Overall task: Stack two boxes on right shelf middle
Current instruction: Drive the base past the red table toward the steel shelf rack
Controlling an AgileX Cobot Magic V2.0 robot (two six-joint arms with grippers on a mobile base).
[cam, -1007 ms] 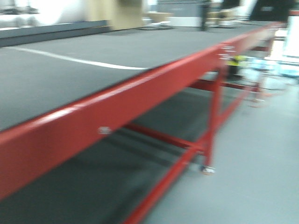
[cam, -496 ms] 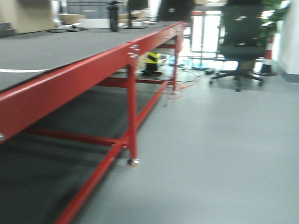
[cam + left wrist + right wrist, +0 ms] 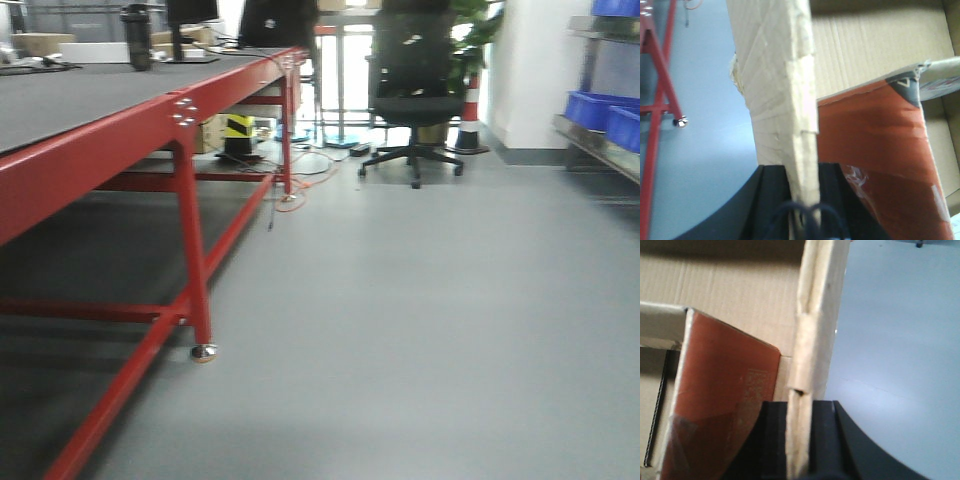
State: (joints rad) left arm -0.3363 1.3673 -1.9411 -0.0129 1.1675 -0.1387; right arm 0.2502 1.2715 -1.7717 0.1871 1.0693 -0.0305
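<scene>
The left hand point(image 3: 802, 172) is clamped on a wall of the brown cardboard box point(image 3: 775, 75), and the right hand point(image 3: 800, 415) pinches a wall likewise. The box is carried over grey floor point(image 3: 705, 150), with an orange-red packet point(image 3: 875, 140) inside. In the front view the shelf point(image 3: 600, 158) stands far right, well apart.

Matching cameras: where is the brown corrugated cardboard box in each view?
Front-facing: absent.
Left wrist: brown cardboard box fills centre and right, wall clamped by the left gripper.
Right wrist: it fills left and centre, wall clamped by the right gripper.
Shared landmark: the grey floor.
</scene>
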